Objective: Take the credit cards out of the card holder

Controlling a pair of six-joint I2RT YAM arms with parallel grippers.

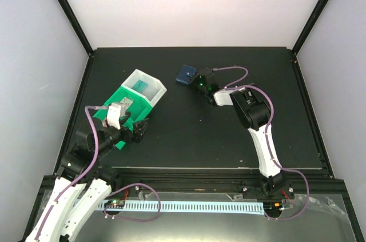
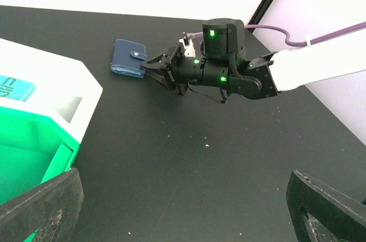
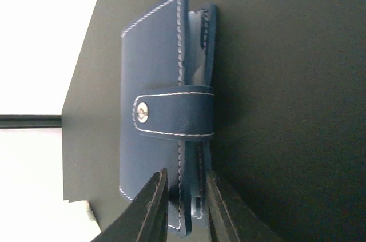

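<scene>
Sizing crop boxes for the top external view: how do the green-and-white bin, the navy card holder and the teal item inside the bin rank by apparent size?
1. green-and-white bin, by far.
2. navy card holder.
3. teal item, about half the size of the holder.

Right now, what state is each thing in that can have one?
card holder, folded shut, tab snapped, flat on the table.
right gripper, jaws narrow, either side of the holder's edge; grip unclear.
left gripper, wide open, empty.
white bin, open-topped, teal item inside.
</scene>
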